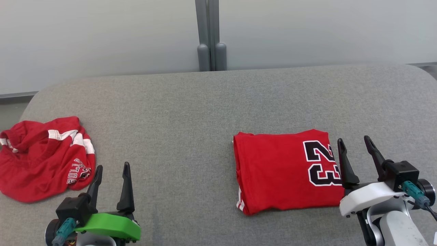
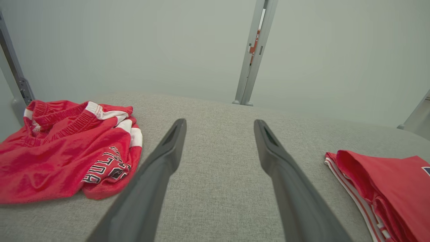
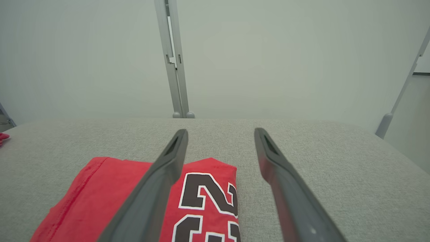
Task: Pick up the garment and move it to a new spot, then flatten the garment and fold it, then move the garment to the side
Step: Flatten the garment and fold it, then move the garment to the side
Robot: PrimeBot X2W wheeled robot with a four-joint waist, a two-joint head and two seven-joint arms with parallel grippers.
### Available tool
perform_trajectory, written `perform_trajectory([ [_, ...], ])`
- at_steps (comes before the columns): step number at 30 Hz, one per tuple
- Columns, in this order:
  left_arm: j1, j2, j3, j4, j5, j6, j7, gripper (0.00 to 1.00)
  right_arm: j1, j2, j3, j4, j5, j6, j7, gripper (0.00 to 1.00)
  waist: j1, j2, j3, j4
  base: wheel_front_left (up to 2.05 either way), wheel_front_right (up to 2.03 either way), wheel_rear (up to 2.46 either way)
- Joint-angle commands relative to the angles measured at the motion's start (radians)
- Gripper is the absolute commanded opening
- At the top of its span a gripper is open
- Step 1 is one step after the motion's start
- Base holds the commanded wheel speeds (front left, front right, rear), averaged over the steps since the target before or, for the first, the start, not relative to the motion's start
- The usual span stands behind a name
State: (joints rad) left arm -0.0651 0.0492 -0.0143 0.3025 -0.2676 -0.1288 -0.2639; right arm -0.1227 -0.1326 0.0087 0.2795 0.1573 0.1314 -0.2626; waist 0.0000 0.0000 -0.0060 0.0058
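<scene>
The right tool (image 3: 220,131), spread wide and empty, hovers over the folded red jersey (image 3: 87,195).

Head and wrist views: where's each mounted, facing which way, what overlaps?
Head: on the head, looking forward and down at the grey table; left gripper and right gripper show, both open.
Left wrist: left arm, along its fingers over the table; crumpled shorts to their left.
Right wrist: right arm, along its fingers over the folded jersey.
Shared: both wrist views see the folded jersey.
</scene>
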Motion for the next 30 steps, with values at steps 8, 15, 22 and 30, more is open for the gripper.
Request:
perform_trajectory([
  [8, 0.011, 0.003, -0.001, 0.003, -0.008, -0.003, 0.000, 1.00, 0.006, 0.008, -0.007, 0.013, 0.005, -0.002, -0.003, 1.00, 0.0000, 0.0000, 0.004, 0.001, 0.00, 0.00, 0.00],
  [15, 0.014, 0.003, -0.009, 0.003, -0.009, -0.003, 0.000, 1.00, 0.000, 0.009, -0.013, 0.023, 0.009, -0.002, -0.003, 1.00, 0.0000, 0.0000, 0.015, 0.006, 0.00, 0.00, 0.00],
  [22, -0.013, 0.003, -0.025, -0.006, -0.006, -0.003, 0.000, 1.00, -0.053, -0.043, 0.027, 0.103, 0.079, -0.002, 0.171, 1.00, 0.0000, 0.0000, 0.054, 0.035, 0.00, 0.00, 0.00],
  [30, -0.045, 0.003, -0.059, -0.014, -0.018, -0.003, 0.000, 1.00, -0.120, -0.108, 0.033, 0.176, 0.180, -0.001, 0.411, 1.00, 0.0000, 0.0000, 0.127, 0.109, 0.00, 0.00, 0.00],
])
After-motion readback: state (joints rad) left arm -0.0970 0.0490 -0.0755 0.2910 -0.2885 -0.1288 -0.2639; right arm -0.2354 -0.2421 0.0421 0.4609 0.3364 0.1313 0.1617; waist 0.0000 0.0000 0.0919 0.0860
